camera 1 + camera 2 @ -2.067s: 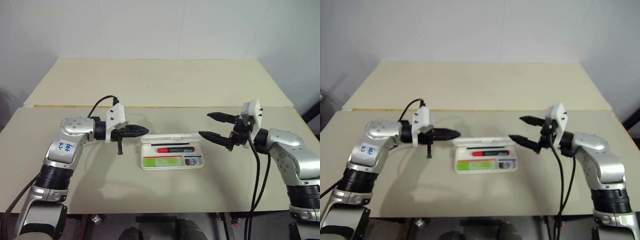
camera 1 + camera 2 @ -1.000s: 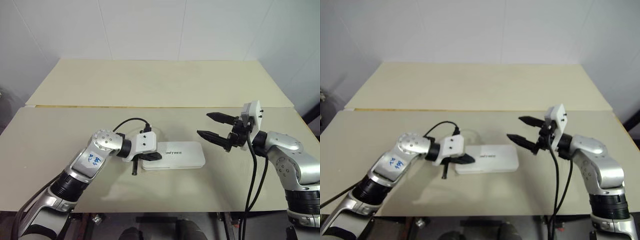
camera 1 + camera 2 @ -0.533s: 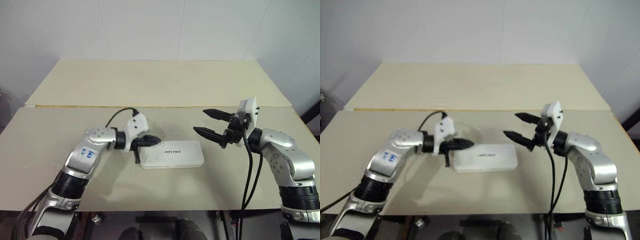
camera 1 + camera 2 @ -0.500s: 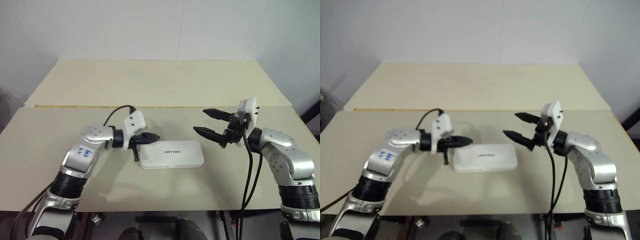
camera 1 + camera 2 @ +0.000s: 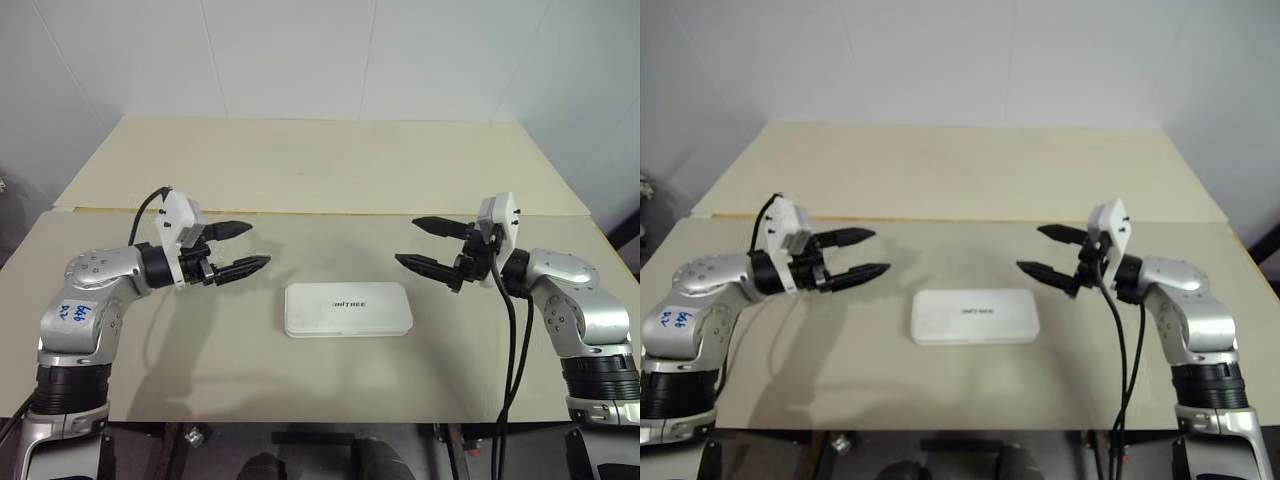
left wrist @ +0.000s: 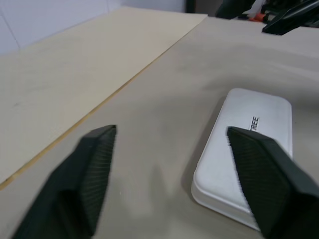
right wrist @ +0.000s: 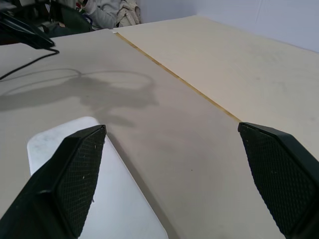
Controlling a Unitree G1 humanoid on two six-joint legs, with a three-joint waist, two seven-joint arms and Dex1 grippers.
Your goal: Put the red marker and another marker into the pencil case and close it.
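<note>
The white pencil case (image 5: 347,309) lies shut and flat on the table, logo up, midway between my arms. The red marker and the other marker are hidden from view. My left gripper (image 5: 258,245) hovers open to the left of the case, above the table and apart from it, with nothing between its fingers. My right gripper (image 5: 406,241) stands open to the right of the case, also empty and clear of it. In the left wrist view the case (image 6: 249,149) lies beyond that gripper's spread fingers (image 6: 89,169).
The case rests on the near grey-beige tabletop (image 5: 300,370). A seam (image 5: 320,213) separates it from a lighter board (image 5: 320,160) behind, which runs to the white wall. A black cable (image 5: 505,340) hangs from my right wrist.
The case, open about two seconds ago, is now closed. My left gripper has left the case's left end, moved left and up, and opened. The right gripper has stayed put.
</note>
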